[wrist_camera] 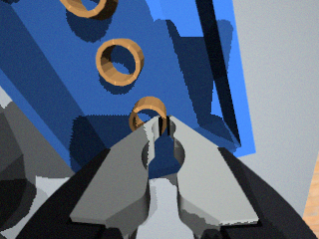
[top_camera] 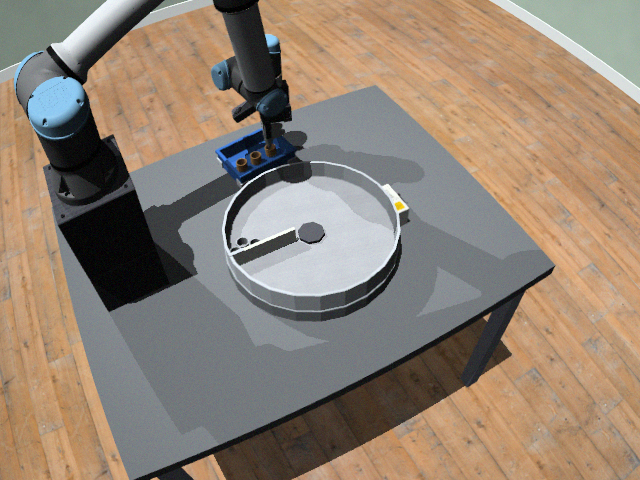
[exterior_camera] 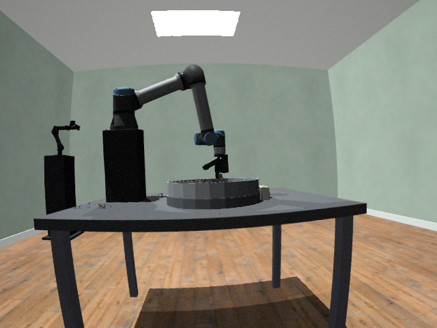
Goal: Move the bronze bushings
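Observation:
My gripper [top_camera: 268,143] [wrist_camera: 164,117] points down into the blue crate [top_camera: 288,149] [wrist_camera: 60,75]. Its fingers are almost together, shut on the wall of a bronze bushing [top_camera: 270,151] [wrist_camera: 149,104] at the crate's right end in the top view. Two other bronze bushings, a middle one [top_camera: 255,158] [wrist_camera: 102,64] and a left one [top_camera: 241,165] [wrist_camera: 110,9], stand in line with it in the crate. The turntable [top_camera: 310,302] [exterior_camera: 212,190] holds dark steel bushings [top_camera: 242,241] behind its divider, partly hidden. In the exterior view its wall hides the crate.
The pale divider [top_camera: 268,240] runs from the turntable's wall towards the dark centre hub [top_camera: 311,232]. The turntable's high rim stands close beside the crate. A white block with a yellow patch [top_camera: 398,205] sits against the turntable's right side. The black robot pedestal [top_camera: 111,253] [exterior_camera: 123,165] stands at the left.

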`<state>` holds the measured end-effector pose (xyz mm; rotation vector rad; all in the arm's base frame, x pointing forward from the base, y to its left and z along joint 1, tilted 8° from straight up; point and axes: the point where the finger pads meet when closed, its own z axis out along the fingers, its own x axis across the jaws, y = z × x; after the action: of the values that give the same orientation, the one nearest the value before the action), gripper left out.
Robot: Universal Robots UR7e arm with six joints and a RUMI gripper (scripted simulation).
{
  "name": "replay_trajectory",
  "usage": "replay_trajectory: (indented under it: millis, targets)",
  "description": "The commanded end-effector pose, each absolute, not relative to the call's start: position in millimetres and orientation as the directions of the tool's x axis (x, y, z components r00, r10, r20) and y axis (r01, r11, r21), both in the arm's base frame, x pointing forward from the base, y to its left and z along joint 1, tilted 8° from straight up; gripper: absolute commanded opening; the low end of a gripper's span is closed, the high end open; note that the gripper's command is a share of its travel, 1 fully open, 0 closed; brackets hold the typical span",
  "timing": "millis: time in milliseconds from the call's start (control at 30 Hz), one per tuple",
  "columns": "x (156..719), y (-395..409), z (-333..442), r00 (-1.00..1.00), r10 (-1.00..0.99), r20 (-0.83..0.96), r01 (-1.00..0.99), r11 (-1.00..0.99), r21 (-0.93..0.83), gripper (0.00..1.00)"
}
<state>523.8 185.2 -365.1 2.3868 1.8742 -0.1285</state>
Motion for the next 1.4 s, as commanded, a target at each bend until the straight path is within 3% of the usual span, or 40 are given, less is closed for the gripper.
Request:
replay_trajectory:
  millis: [0, 567, 600, 1367]
  targets:
    - [526.5, 184.8, -364.7, 0.238, 0.963, -0.129, 0.971, -0.236, 0.034, 0.00]
    - [526.5, 184.8, -364.7, 0.238, 0.963, -0.129, 0.971, -0.236, 0.034, 0.00]
    - [526.5, 184.8, -364.7, 0.238, 0.963, -0.129, 0.971, -0.236, 0.034, 0.06]
    - [526.4, 184.8, -364.7, 0.238, 0.963, -0.129, 0.971, -0.236, 0.034, 0.06]
